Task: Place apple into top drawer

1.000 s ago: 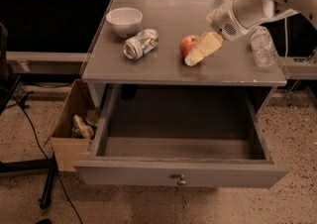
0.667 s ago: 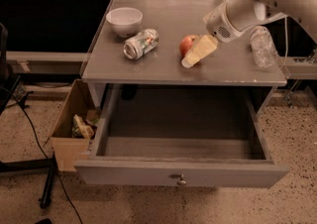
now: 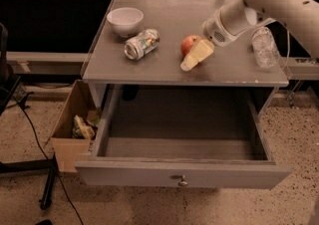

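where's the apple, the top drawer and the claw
apple [image 3: 188,44]: camera view, on its red upper side.
top drawer [image 3: 129,173]: camera view, on the left half of its grey front panel.
claw [image 3: 195,56]: camera view, on its pale tip close beside the apple.

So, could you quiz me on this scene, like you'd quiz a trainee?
1. True or false: the apple already lies inside the top drawer.
2. Where is the pincer? A: right beside the apple. B: down inside the drawer. C: out of sight.
3. Fill in: between the white bowl and the apple lies a ____.

Key:
1. False. The apple sits on the tabletop, and the open drawer holds nothing.
2. A
3. crushed can
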Available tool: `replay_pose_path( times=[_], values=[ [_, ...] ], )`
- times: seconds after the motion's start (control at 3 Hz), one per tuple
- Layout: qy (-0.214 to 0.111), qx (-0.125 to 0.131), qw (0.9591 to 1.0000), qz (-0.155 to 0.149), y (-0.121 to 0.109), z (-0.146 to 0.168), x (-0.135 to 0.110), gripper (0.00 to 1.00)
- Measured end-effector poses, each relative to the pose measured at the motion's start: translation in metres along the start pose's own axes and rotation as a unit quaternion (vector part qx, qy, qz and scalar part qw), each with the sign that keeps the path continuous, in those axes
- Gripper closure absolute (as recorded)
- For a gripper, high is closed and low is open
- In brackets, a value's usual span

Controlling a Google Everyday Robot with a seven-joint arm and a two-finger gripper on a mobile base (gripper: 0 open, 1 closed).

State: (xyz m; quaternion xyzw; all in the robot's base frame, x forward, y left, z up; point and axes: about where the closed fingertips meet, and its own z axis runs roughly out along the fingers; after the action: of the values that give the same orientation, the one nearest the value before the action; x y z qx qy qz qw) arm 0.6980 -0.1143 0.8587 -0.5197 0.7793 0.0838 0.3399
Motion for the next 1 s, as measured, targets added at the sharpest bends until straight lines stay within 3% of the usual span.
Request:
replay_pose_path(
  times=[0.67, 1.0],
  values=[
    [-0.002, -0.012, 0.9997, 0.020, -0.006, 0.016, 0.006, 0.00],
    [-0.008, -0.019, 0.9995, 0.024, -0.005, 0.021, 0.005, 0.16]
  ],
)
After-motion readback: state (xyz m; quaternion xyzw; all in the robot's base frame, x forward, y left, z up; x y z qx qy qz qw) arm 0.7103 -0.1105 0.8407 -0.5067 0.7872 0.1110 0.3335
